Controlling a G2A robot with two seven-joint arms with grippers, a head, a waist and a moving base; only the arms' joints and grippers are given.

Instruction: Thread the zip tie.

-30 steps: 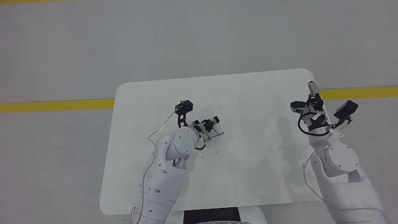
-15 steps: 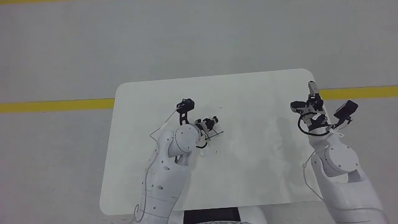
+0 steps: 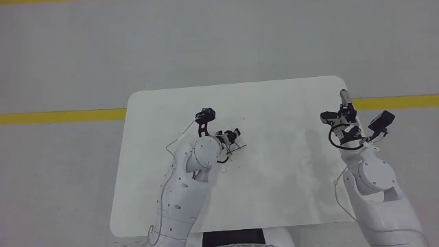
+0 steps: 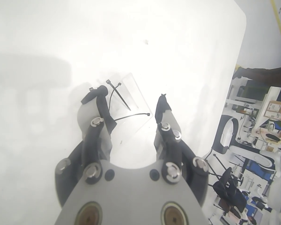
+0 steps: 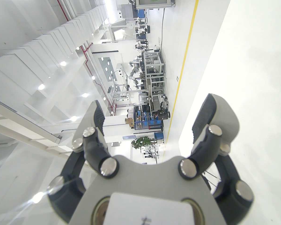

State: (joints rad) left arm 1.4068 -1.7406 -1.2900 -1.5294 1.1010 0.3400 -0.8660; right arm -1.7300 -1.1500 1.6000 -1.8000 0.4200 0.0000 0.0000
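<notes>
Black zip ties (image 4: 123, 99) lie on a small clear plastic sheet (image 4: 137, 90) on the white table (image 4: 154, 24). My left gripper (image 4: 131, 99) hovers just over them, open, with one finger (image 4: 101, 99) beside the ties and the other (image 4: 162, 108) past the sheet's edge. From above, the left gripper (image 3: 228, 138) sits near the table's middle with the zip ties (image 3: 238, 149) next to it. My right gripper (image 5: 152, 106) is open and holds nothing, raised at the table's right edge (image 3: 345, 113) and pointing out toward the room.
The white table (image 3: 274, 110) is bare around the sheet, apart from a few tiny dark specks (image 4: 146, 41). Its rounded corner and edge (image 4: 242, 24) lie beyond the left gripper.
The left arm has shifted slightly, its gripper settling a little closer over the zip ties. The right arm has not moved.
</notes>
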